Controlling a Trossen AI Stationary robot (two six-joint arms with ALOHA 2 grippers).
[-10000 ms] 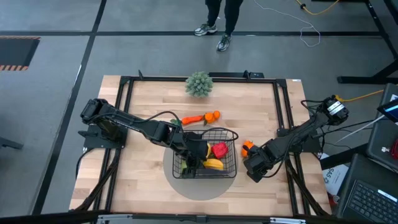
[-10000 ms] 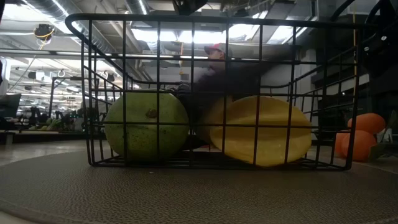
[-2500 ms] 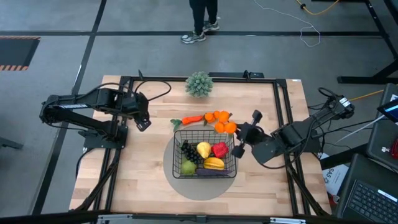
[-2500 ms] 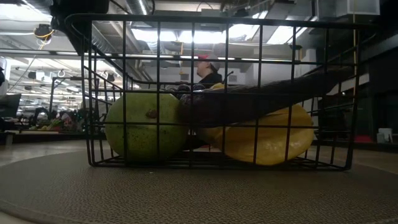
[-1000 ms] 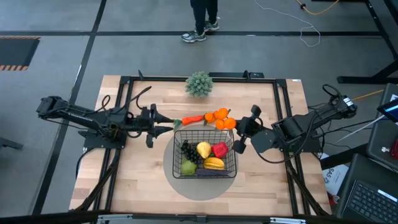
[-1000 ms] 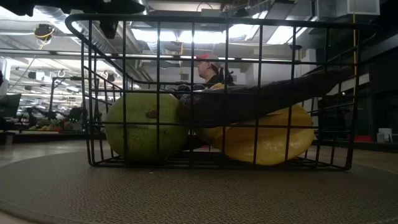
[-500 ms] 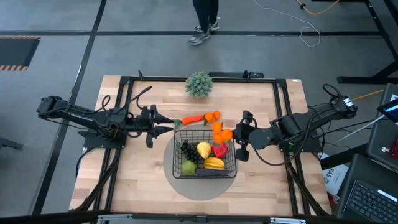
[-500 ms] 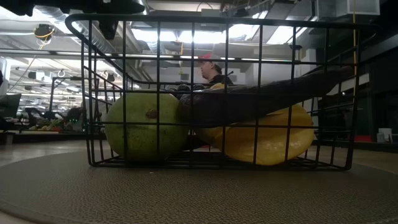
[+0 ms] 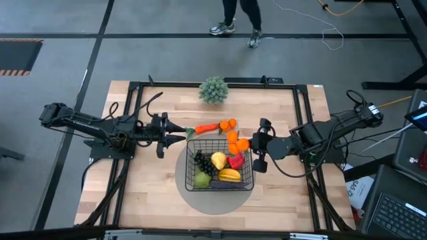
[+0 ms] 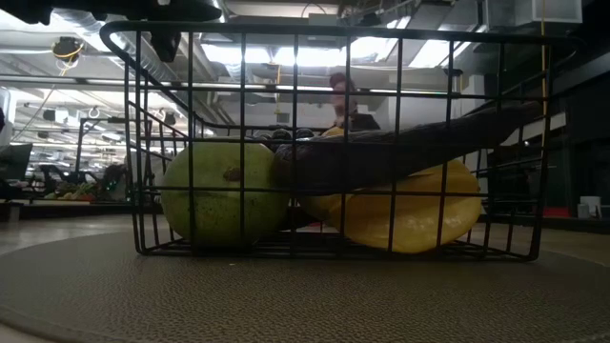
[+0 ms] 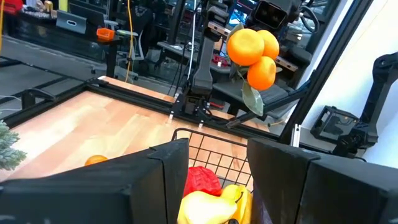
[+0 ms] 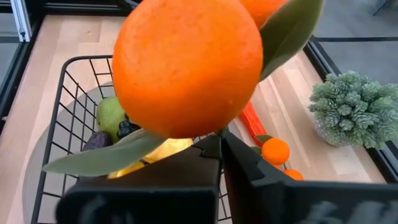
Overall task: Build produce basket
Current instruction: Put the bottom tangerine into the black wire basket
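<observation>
The black wire basket (image 9: 248,181) stands on a round grey mat (image 9: 217,199) and holds a green pear (image 10: 224,191), a star fruit (image 10: 410,205), an eggplant (image 10: 410,148), grapes (image 9: 200,162), a lemon (image 9: 218,160) and a red pepper (image 9: 235,161). My right gripper (image 9: 252,148) is shut on a cluster of oranges with leaves (image 9: 237,141) above the basket's far right corner. My left gripper (image 9: 181,135) is open and empty just left of the basket's far left corner. A carrot (image 9: 207,127) and two small oranges (image 9: 231,123) lie on the table behind the basket. My right gripper pinches the orange cluster between its two fingers at the place where the leaves meet the fruit (image 12: 219,134); the big orange hides the rest. The fingers come from the table's right side. The cluster (image 11: 252,50) is lifted clear, with a leaf (image 11: 252,99) hanging down.
A spiky grey-green ball plant (image 9: 213,90) stands at the far edge. A black frame (image 9: 303,120) runs around the table top. A person (image 9: 240,17) walks on the floor beyond the far edge. Bare wood lies left and right of the mat.
My right gripper has gone toward the table's left with the orange cluster, which has left its place beside the basket and now hangs over the basket's far right corner. Two small oranges have stayed by the carrot. For the last half second both arms keep still.
</observation>
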